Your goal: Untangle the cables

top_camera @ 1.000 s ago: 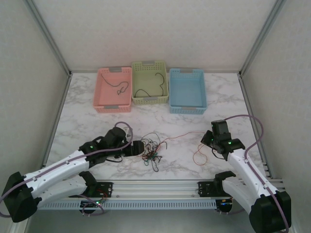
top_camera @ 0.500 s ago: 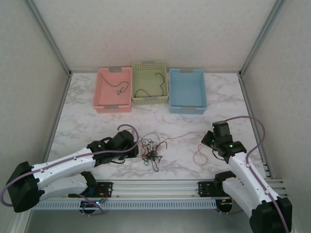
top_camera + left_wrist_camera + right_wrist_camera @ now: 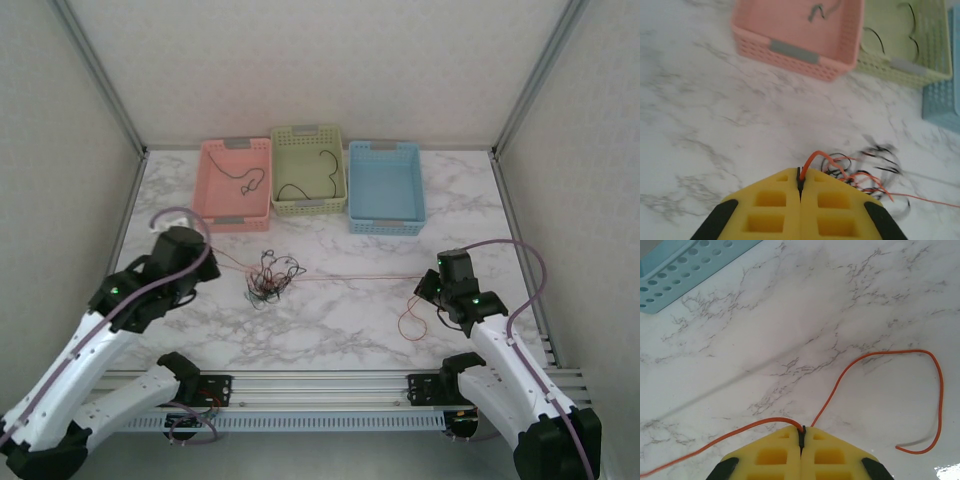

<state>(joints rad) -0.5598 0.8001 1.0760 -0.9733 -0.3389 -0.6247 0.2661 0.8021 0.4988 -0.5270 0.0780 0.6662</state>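
Left gripper (image 3: 800,181) pinched a thin red-orange wire (image 3: 810,159) between yellow pads, tangle of thin black, green and red cables (image 3: 270,279) hung over white marble table (image 3: 350,325) at its 3 o'clock, right gripper (image 3: 801,431) clamped a red-orange strand (image 3: 850,371).

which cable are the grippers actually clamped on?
The red-orange cable: it exits the shut left gripper and right gripper, strung taut through the knot. The black cables just hang bunched there.

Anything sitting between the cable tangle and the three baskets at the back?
Nothing visible: just marble tabletop lies between the tangle and the pink basket, green basket and blue basket. The red-orange cable, pinched by the left gripper and right gripper, runs through the tangle, so it isn't free yet.
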